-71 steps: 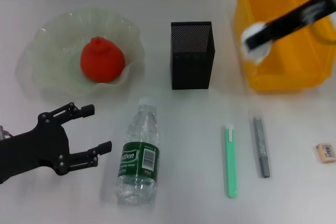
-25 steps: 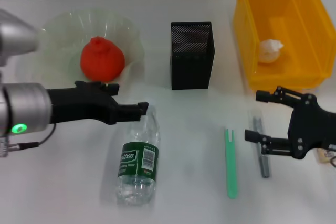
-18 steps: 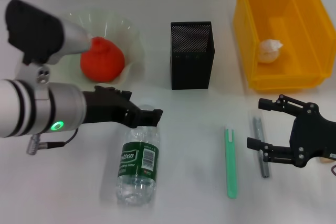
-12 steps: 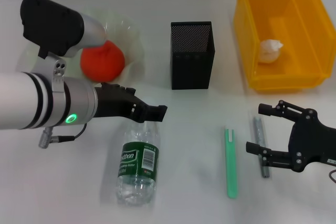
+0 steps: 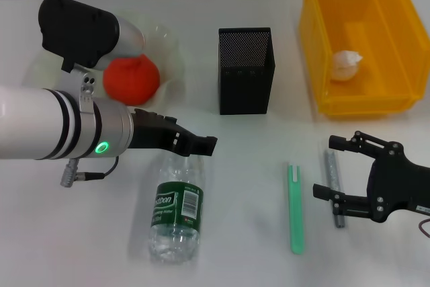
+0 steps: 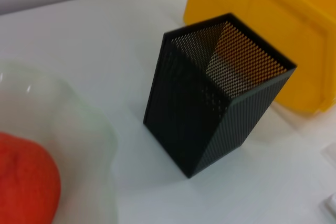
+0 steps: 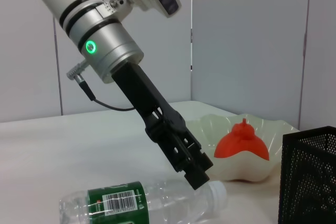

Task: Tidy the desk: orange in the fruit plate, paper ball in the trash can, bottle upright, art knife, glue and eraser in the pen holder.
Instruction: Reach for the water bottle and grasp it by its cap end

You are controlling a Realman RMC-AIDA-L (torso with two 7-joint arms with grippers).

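Pale-green fruit plate (image 5: pixel 168 65): far left of the desk (image 5: pixel 242 247), partly hidden behind the left arm; its wavy rim also shows in the left wrist view (image 6: pixel 79 129).
Orange (image 5: pixel 131 78): sits inside the fruit plate, nub upward; seen again in the right wrist view (image 7: pixel 242 145).
Left gripper (image 5: pixel 198 144): reaches in from the left, its black tip right over the cap end of the bottle; in the right wrist view (image 7: pixel 197 174) the tip is at the neck, touching or nearly so. Its jaws are parted.
Bottle (image 5: pixel 176 216): lies on its side on the desk, cap toward the far edge, green label and barcode facing up.
Pen holder (image 5: pixel 246 70): stands upright in the middle, between the fruit plate and the trash can; nothing shows inside it (image 6: pixel 220 108).
Green art knife (image 5: pixel 295 206): lies flat, right of the bottle, lengthwise front to back.
Grey glue stick (image 5: pixel 332 173): lies just beside the knife, parallel to it.
Right gripper (image 5: pixel 336 169): low over the desk at the right, jaws spread wide with one finger just past the far end of the glue stick and the other over its middle, holding nothing.
Trash can (image 5: pixel 316 52): far right corner, bright yellow.
Paper ball (image 5: pixel 346 65): rests on the floor of the trash can.
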